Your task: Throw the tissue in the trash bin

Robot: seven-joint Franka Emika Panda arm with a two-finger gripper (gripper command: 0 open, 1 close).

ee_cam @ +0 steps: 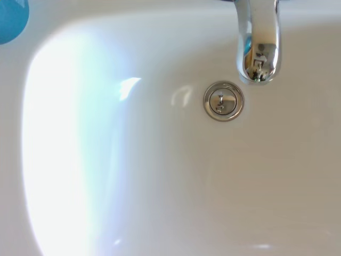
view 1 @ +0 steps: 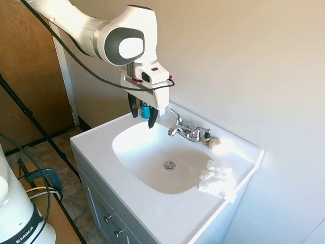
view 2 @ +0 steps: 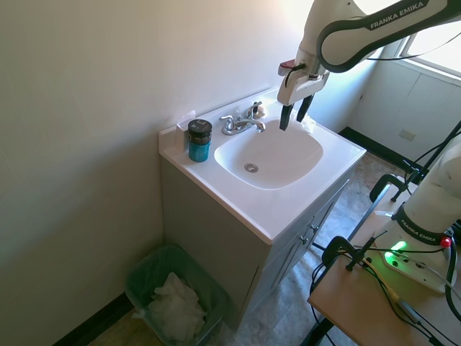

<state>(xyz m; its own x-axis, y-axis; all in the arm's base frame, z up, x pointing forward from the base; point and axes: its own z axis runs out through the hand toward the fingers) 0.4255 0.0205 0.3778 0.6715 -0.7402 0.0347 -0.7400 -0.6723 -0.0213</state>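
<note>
right now my gripper [view 1: 143,115] hangs above the white sink [view 1: 152,152], near the middle of the basin, its two dark fingers pointing down and spread apart with nothing between them. i judge it is poised like this because no grasp has begun. the tissue [view 1: 217,179], a white crumpled wad, lies on the counter rim at the basin's far side from the arm, well apart from the gripper, just in front of a small tan shell-shaped lump [view 1: 214,143] by the faucet [view 1: 187,132]. a teal jar with a dark lid [view 2: 199,140] stands on the counter's other back corner. the trash bin [view 2: 144,277], green-lined and already holding white paper, sits on the floor beside the vanity against the wall. the wrist view shows the drain [ee_cam: 224,100] and spout, so the gripper is not yet over the tissue.
</note>
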